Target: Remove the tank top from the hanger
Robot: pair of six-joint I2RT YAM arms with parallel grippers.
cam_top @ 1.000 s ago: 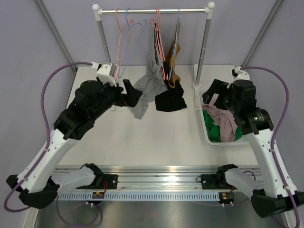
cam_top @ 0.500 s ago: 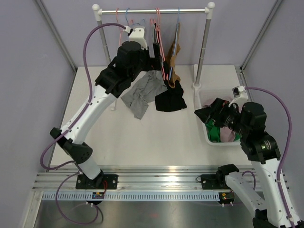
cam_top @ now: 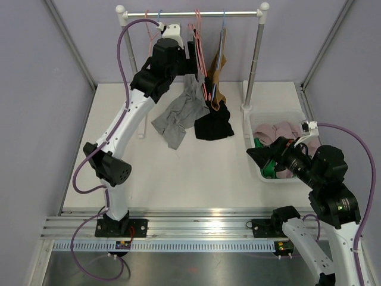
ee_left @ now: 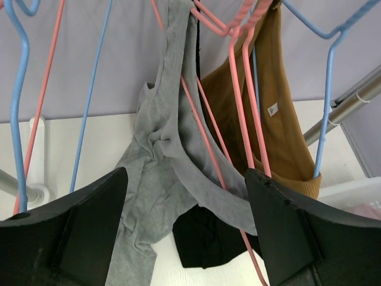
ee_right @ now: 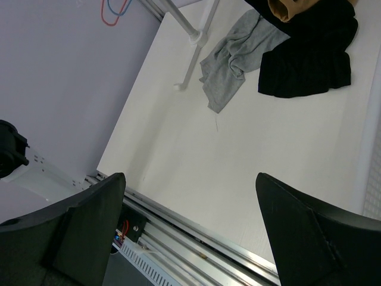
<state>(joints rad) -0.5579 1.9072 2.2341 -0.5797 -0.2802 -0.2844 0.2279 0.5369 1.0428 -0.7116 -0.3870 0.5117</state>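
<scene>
1. White table (cam_top: 196, 173): fills centre of overhead view.
2. Rack (cam_top: 193, 13): top edge, spanning centre.
3. Grey tank top (cam_top: 178, 113): upper centre; strap on pink hanger (ee_left: 203, 134), hem pooled on table just beside black garment (cam_top: 214, 126).
4. L gripper (ee_left: 184, 176): up at rack, fingers wide apart, facing tank top, not touching.
5. R gripper (ee_right: 190, 179): lower right over bin (cam_top: 275, 114), fingers apart, holding nothing.

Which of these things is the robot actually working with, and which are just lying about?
In the job: grey tank top, its pink hanger, left claw open before them.
Just lying about: brown top, black garment, empty blue hanger, bin of clothes.
</scene>
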